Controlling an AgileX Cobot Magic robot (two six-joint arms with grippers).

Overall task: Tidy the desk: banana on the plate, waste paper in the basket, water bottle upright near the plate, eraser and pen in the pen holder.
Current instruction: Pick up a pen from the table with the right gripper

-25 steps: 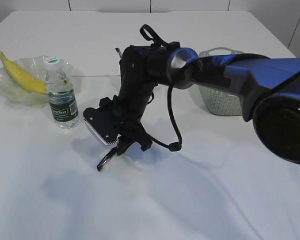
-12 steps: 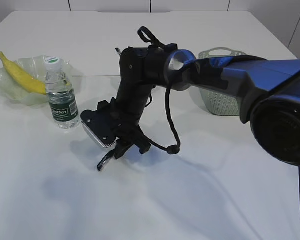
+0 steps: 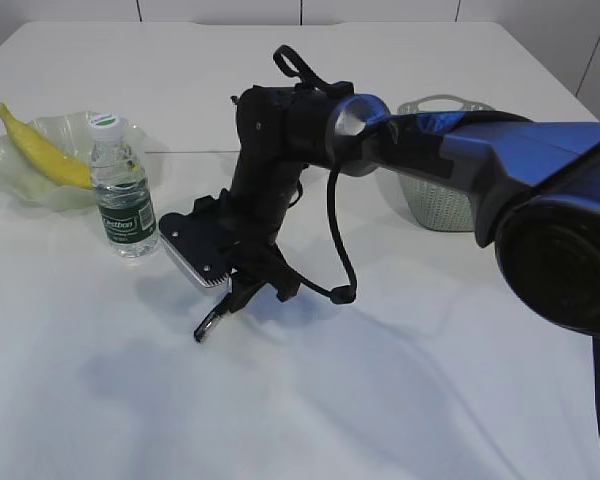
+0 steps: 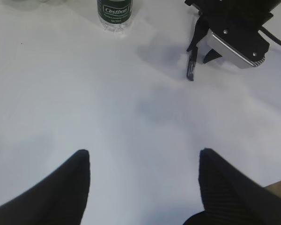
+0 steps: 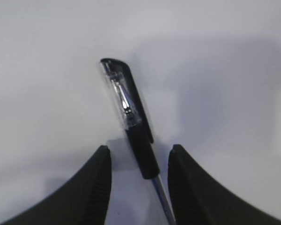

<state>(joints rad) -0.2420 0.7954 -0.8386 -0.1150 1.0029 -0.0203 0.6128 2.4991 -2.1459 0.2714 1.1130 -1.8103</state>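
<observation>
Hidden, cropped and unreadable parts

The right arm (image 3: 420,150) covers the basket's (image 3: 445,205) middle and whatever stands behind its wrist, and runs off the exterior view's right edge. The right gripper (image 5: 136,164) hides the pen's (image 5: 131,117) lower barrel (tip cut off at the bottom edge). The left wrist view crops the water bottle (image 4: 114,14) above its label. The plate's (image 3: 5,170) left rim is cut off.

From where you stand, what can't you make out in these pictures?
- Pen holder: hidden behind the right arm in the exterior view.
- Pen: its lower end runs out of sight between the right tool's fingers in the right wrist view; whether they touch it is unclear.
- Water bottle: top cut off by the left wrist view's edge.
- Basket: contents not visible.
</observation>
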